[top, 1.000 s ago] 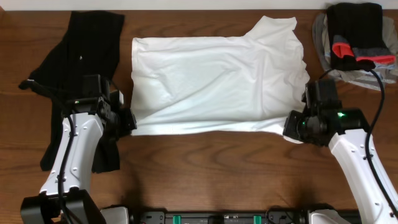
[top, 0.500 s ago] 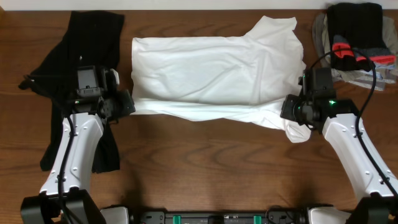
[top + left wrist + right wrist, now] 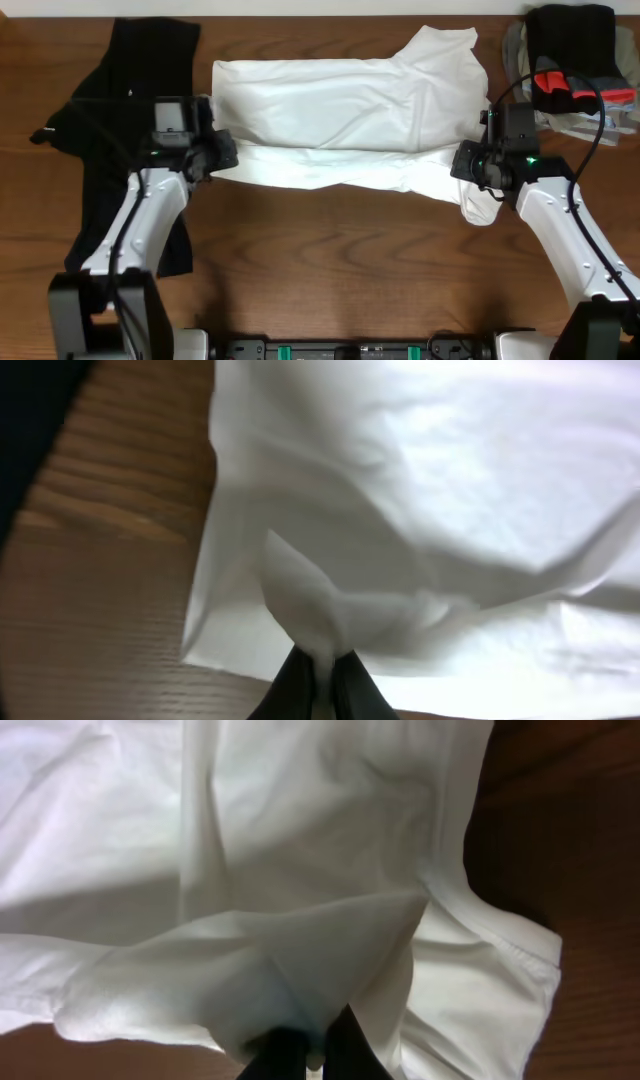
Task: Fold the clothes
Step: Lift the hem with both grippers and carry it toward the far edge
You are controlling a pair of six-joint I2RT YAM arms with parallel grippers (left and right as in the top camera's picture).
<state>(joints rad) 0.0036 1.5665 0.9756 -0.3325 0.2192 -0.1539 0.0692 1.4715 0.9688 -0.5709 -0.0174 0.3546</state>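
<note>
The white T-shirt (image 3: 350,110) lies across the middle of the table, its near edge lifted and carried over itself toward the far side. My left gripper (image 3: 222,157) is shut on the shirt's left near corner (image 3: 300,600). My right gripper (image 3: 466,163) is shut on the shirt's right near edge (image 3: 330,970); a sleeve (image 3: 478,205) hangs below it. The black garment (image 3: 120,110) lies loose at the far left, partly under my left arm.
A pile of folded clothes (image 3: 575,65), black, grey and red, sits at the far right corner. Bare wooden table (image 3: 330,270) runs along the near side.
Both grippers have carried the shirt's near edge away from me over the shirt, so the fold has grown. The left gripper has also shifted right.
</note>
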